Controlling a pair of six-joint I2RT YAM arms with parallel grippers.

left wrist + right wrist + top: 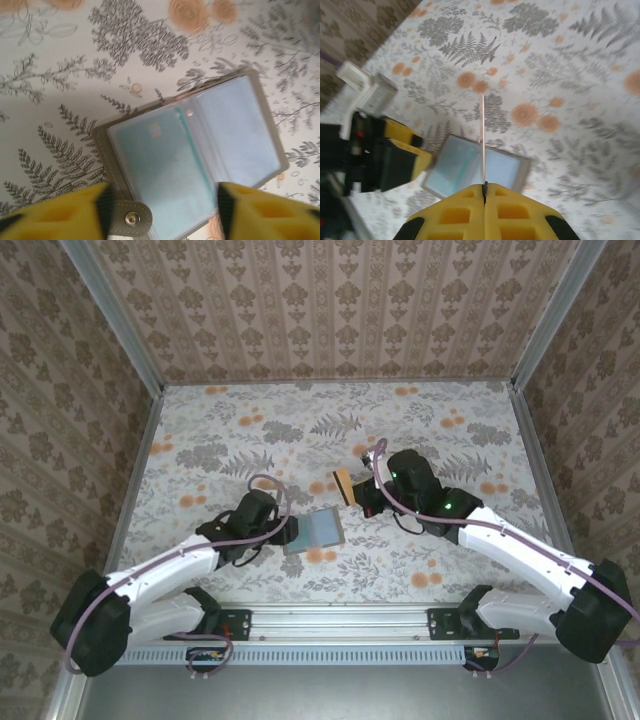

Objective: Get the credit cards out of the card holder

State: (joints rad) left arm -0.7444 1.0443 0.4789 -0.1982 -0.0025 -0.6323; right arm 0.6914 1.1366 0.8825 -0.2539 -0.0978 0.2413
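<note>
The card holder (313, 530) lies open and flat on the floral table, its taupe edge and bluish-grey inner panels (235, 130) facing up. A teal card (160, 170) sits behind the clear sleeve of its left panel, and the snap tab (131, 217) sticks out near the fingers. My left gripper (162, 210) hovers open, with a yellow finger on either side of that panel. My right gripper (484, 187) is shut on an orange credit card (345, 485), held upright above the table to the right of the holder. In the right wrist view the credit card (482, 135) shows edge-on.
Patterned walls with metal rails (140, 360) enclose the table on three sides. The far half of the floral table (330, 420) is bare. Both arms' cables loop near the wrists. The left gripper (405, 155) sits close to the holder (510, 170) in the right wrist view.
</note>
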